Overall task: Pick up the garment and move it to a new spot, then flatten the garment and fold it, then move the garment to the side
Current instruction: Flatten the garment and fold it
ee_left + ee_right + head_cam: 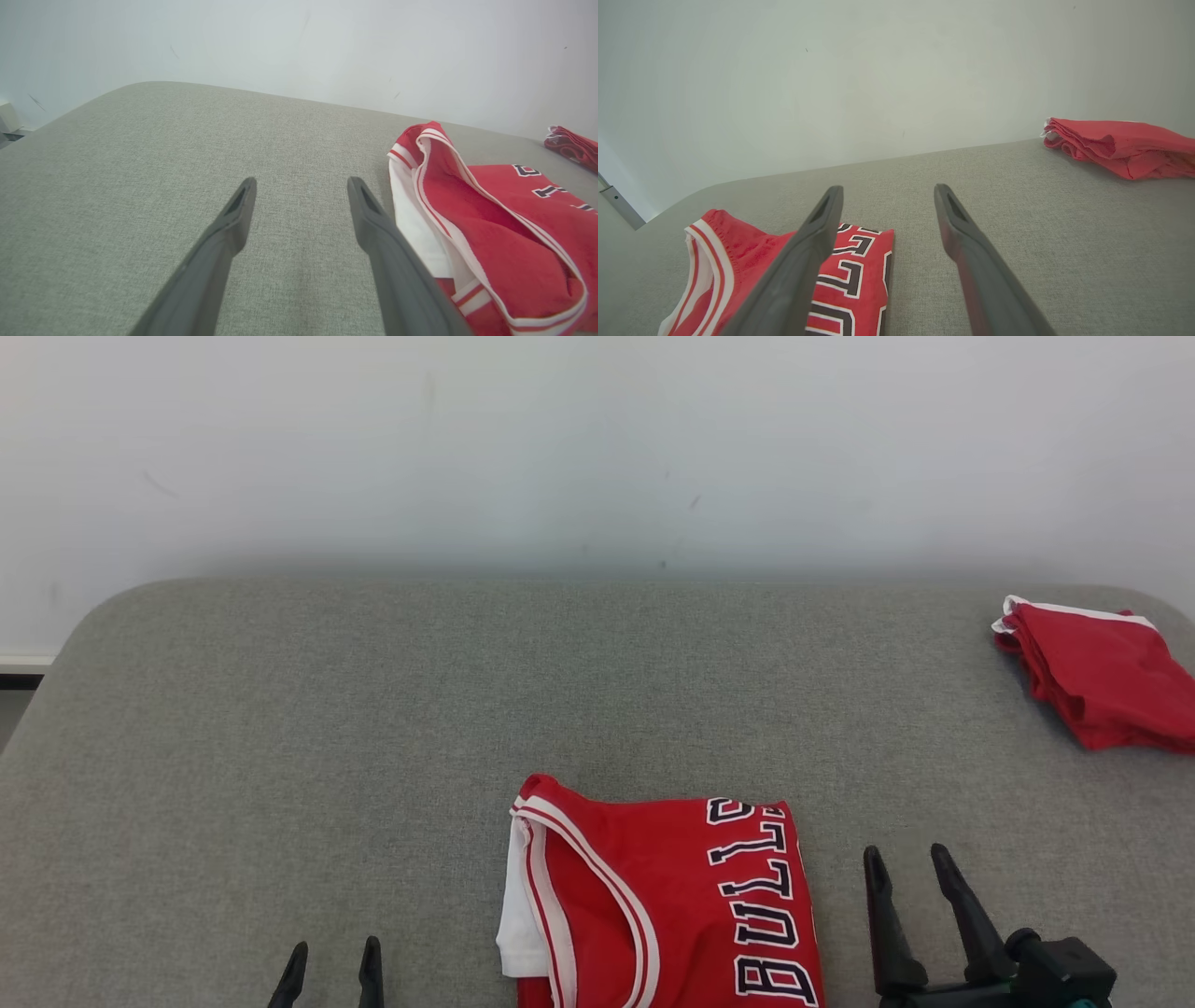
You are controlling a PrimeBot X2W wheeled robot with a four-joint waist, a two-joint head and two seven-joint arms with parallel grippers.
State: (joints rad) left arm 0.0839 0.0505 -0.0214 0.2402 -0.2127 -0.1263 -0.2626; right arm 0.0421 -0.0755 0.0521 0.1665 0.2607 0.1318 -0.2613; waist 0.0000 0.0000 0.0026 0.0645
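The garment (667, 905) is a red jersey with white trim and dark lettering, lying folded at the near middle of the grey surface. Both wrist views catch it too: the garment (495, 233) at the right of the left one, the garment (738, 270) at the lower left of the right one. My left gripper (331, 959) stands open to the jersey's left, apart from it, nothing between its fingers (240, 205). To the jersey's right my right gripper (907, 863) is open and empty as well, its fingers (829, 210) just beside the lettered edge.
A second folded red cloth (1097, 677) lies at the far right of the grey padded surface (373, 728), near its rounded corner. A pale wall rises behind the surface. Bare grey fabric stretches across the left half and the back.
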